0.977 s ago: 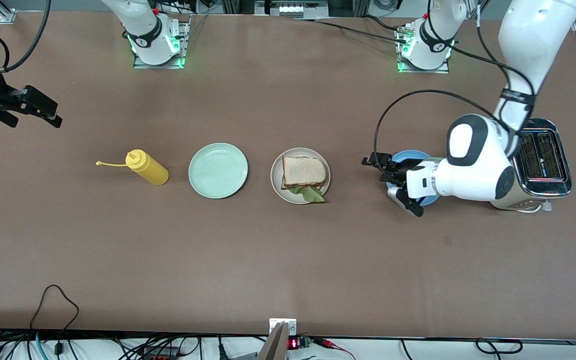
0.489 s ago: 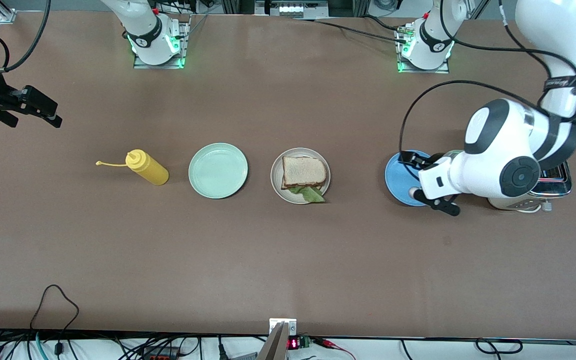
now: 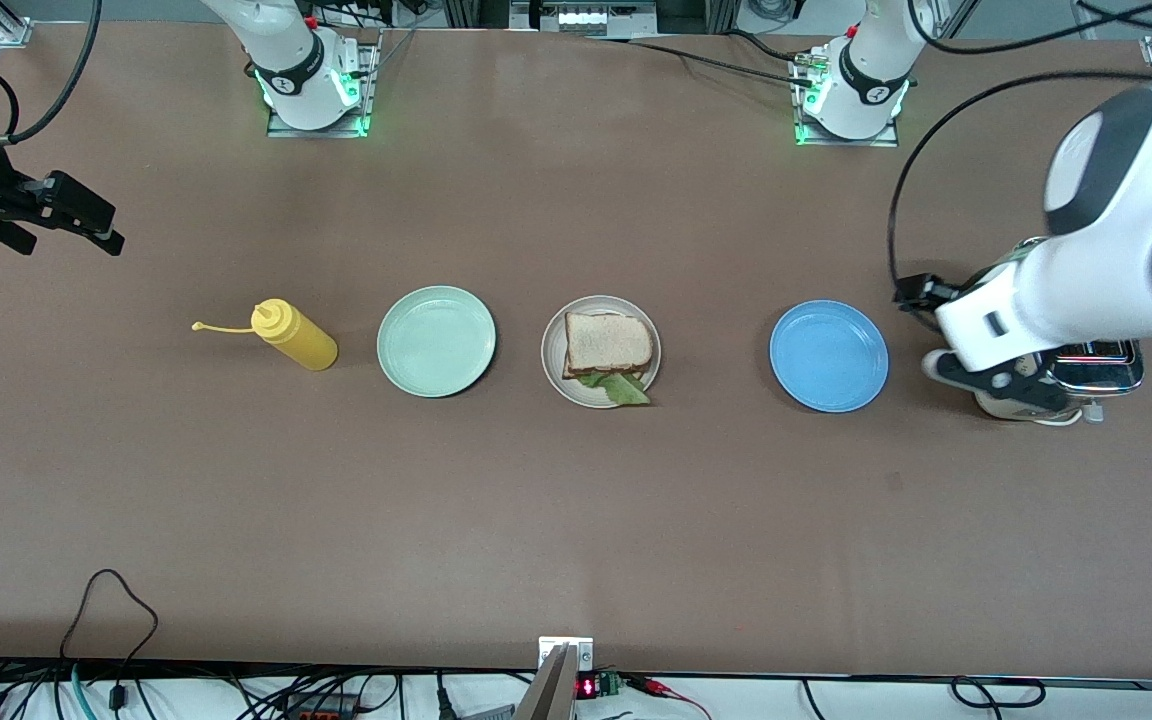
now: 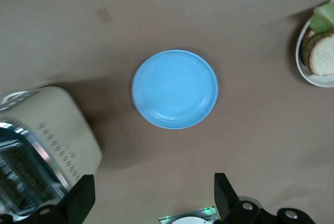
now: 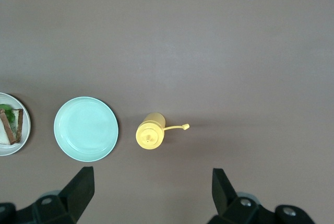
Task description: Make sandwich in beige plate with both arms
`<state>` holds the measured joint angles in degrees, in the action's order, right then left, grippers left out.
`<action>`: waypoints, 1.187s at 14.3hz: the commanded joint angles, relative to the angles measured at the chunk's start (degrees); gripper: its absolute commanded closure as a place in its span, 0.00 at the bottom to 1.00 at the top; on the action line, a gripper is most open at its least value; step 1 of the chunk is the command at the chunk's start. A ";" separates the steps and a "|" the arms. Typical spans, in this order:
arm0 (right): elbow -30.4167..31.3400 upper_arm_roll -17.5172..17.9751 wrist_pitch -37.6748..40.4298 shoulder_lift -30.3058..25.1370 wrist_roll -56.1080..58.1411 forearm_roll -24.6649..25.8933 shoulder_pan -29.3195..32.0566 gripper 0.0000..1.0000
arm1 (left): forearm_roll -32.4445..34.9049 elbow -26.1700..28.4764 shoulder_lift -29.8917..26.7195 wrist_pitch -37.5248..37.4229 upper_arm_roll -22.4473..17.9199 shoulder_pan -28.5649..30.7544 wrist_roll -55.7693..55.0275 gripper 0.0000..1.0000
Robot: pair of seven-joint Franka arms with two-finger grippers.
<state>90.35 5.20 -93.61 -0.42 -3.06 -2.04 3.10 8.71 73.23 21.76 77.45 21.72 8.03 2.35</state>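
Note:
The sandwich (image 3: 608,345) lies on the beige plate (image 3: 554,368) mid-table: a bread slice on top, with green lettuce (image 3: 620,388) sticking out on the side nearer the front camera. Both also show at the edge of the left wrist view, the sandwich (image 4: 323,51) on the plate (image 4: 305,70), and in the right wrist view, the sandwich (image 5: 9,126) on the plate (image 5: 25,114). My left gripper (image 3: 938,335) is open and empty, up over the toaster's edge; it also shows in its wrist view (image 4: 151,203). My right gripper (image 3: 99,224) is open and empty, waiting high over the right arm's end of the table, and shows in its wrist view (image 5: 151,192).
An empty blue plate (image 3: 828,356) lies between the beige plate and a silver toaster (image 3: 1101,365). An empty mint-green plate (image 3: 436,341) and a yellow squeeze bottle (image 3: 294,335) standing upright are toward the right arm's end. A black cable (image 3: 116,600) loops near the front edge.
My left gripper has moved off the blue plate toward the left arm's end of the table and now hangs by the toaster. The blue plate is fully uncovered. The right arm has not moved.

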 commanded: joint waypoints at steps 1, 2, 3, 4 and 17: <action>-0.96 0.34 0.71 0.24 0.69 -0.86 0.68 0.00 | -3.14 4.10 -7.76 1.02 -10.33 -4.93 -0.68 0.00; -0.96 0.34 0.71 0.24 0.60 -0.78 0.68 0.00 | -8.74 10.47 -13.53 5.30 -15.95 -6.52 -0.76 0.00; -0.96 0.34 0.62 0.24 0.51 -0.78 0.68 0.00 | -9.84 15.41 -17.42 9.26 -17.66 -6.63 -0.94 0.00; -0.96 0.34 0.70 0.24 0.60 -0.86 0.68 0.00 | -9.59 19.28 -20.68 12.86 -18.63 -6.63 -0.85 0.00; -0.87 0.34 1.15 0.24 0.43 0.28 0.68 0.00 | -8.80 23.63 -24.49 12.81 -18.99 -8.12 -0.33 0.00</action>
<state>90.32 5.19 -93.41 -0.38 -3.06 -1.95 3.14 -0.07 96.94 -2.42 90.82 3.08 0.40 2.15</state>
